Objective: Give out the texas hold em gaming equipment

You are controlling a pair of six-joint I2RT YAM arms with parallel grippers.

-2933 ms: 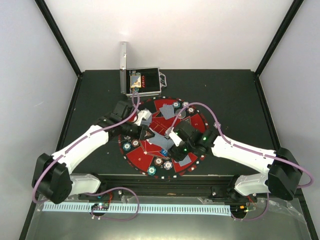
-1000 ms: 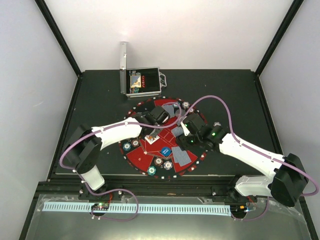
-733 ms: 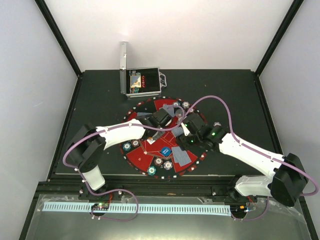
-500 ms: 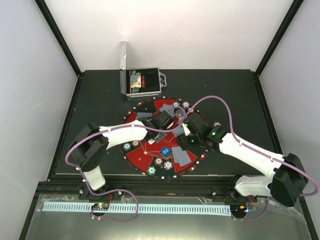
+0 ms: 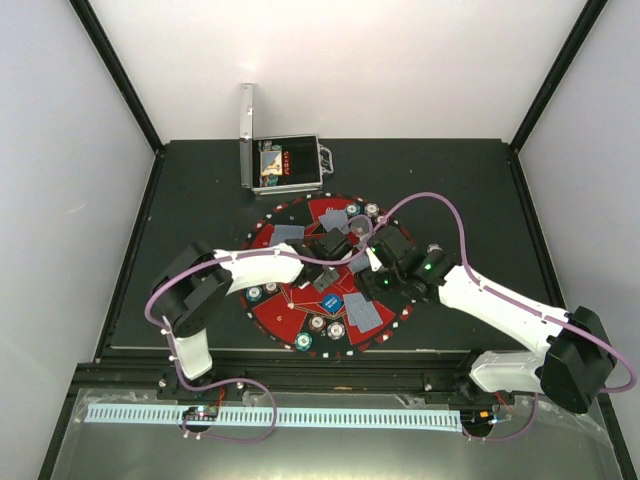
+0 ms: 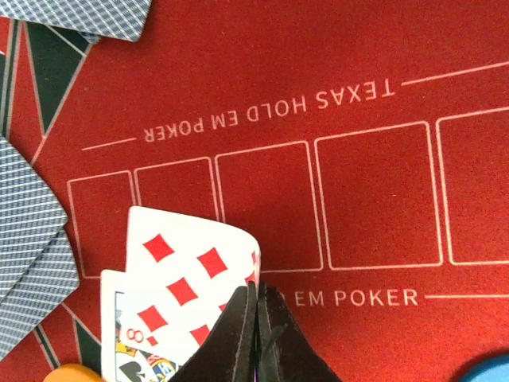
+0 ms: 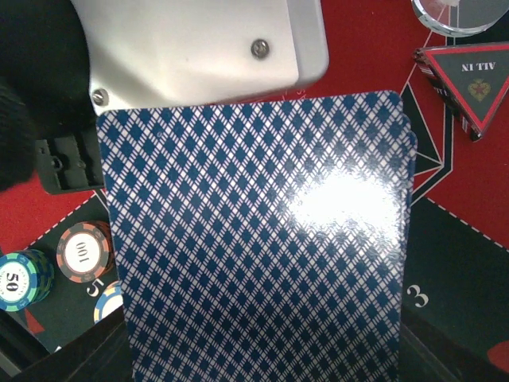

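My left gripper (image 5: 335, 247) hangs low over the middle of the round red-and-black mat (image 5: 285, 312). Its black fingers (image 6: 238, 334) are pressed together on the right edge of a face-up eight of diamonds (image 6: 179, 267). A second face-up card (image 6: 119, 318) overlaps it. My right gripper (image 5: 373, 270) is just right of the left one and holds a deck of blue-backed playing cards (image 7: 254, 247). The deck fills the right wrist view and hides the jaws. Chip stacks (image 7: 82, 251) stand on the mat under the deck.
Blue-backed cards (image 6: 28, 247) lie face down around the mat, and chip stacks (image 5: 316, 324) stand along its near rim. An orange disc (image 6: 75, 374) and a blue disc (image 6: 487, 371) lie near my left fingers. The silver case (image 5: 285, 165) stands open behind the mat.
My left arm has swung right across the mat, from its left-centre to its middle, and the face-up card went with it. The right arm has moved a little to the right with the deck.
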